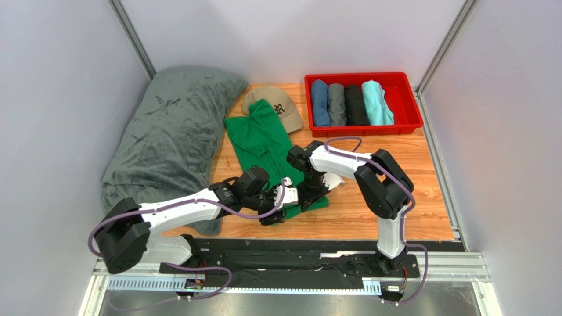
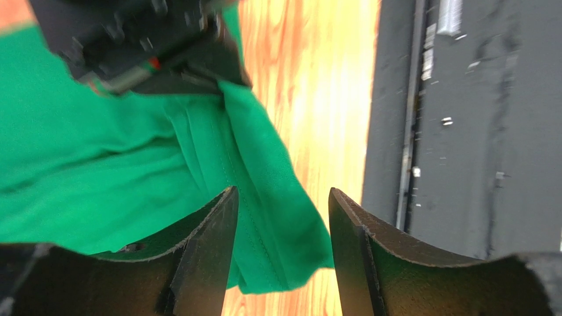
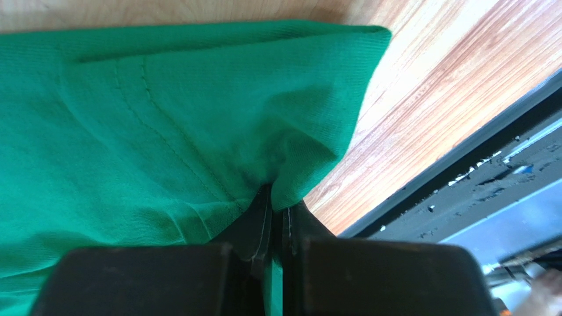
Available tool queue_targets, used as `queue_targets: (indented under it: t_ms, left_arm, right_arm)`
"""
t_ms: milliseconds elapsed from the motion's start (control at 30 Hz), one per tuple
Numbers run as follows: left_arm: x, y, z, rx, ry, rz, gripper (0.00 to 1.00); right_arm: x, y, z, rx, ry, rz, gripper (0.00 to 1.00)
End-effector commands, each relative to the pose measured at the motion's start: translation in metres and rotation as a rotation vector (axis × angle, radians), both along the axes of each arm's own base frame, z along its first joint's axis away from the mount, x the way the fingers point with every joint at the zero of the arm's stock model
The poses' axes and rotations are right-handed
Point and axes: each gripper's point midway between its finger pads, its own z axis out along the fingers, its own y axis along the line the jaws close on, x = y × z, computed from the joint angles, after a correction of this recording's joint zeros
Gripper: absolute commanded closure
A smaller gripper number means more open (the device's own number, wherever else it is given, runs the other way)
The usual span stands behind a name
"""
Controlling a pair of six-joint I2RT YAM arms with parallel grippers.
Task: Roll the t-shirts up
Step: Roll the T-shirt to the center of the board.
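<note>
The emerald-green t-shirt [image 1: 264, 141] lies folded into a long strip on the wooden table, its near end under both grippers. My right gripper [image 1: 310, 194] is shut on the shirt's near hem; in the right wrist view the green cloth [image 3: 165, 118] is pinched between its jaws [image 3: 277, 205]. My left gripper [image 1: 276, 209] is open next to it, and the shirt's near corner [image 2: 277, 217] sits between its spread fingers [image 2: 280, 197]. Rolled blue [image 1: 320, 102], grey [image 1: 337, 104], black [image 1: 356, 104] and aqua [image 1: 376, 102] tees lie side by side in a red tray [image 1: 410, 105].
A big dark grey-green blanket [image 1: 168, 128] covers the table's left side. A tan cap [image 1: 280, 105] lies behind the green shirt. The black base rail [image 1: 297, 247] runs along the near edge, also in the left wrist view [image 2: 462, 131]. Grey walls enclose the table.
</note>
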Motion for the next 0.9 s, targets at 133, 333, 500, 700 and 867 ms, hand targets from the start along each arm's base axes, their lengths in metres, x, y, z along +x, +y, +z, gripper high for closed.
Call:
queue_targets:
  t_ms: [133, 333, 500, 700, 867]
  left_arm:
    - [0.023, -0.021, -0.012, -0.015, 0.003, 0.110, 0.31]
    - [0.021, -0.024, -0.019, -0.030, 0.038, 0.134, 0.52]
    - [0.010, -0.023, -0.014, -0.064, 0.060, 0.089, 0.97]
    - [0.013, -0.025, -0.015, -0.079, 0.045, 0.102, 1.00]
    - [0.019, -0.025, -0.018, -0.113, 0.037, 0.160, 1.00]
  right_arm:
    - [-0.006, -0.007, -0.008, -0.012, 0.101, 0.043, 1.00]
    - [-0.002, -0.006, -0.007, -0.005, 0.079, 0.062, 1.00]
    - [0.005, -0.009, -0.004, -0.017, 0.038, 0.076, 0.81]
    - [0.018, -0.024, 0.008, -0.016, -0.057, 0.062, 0.58]
    - [0.036, -0.035, 0.026, 0.016, -0.217, 0.046, 0.52]
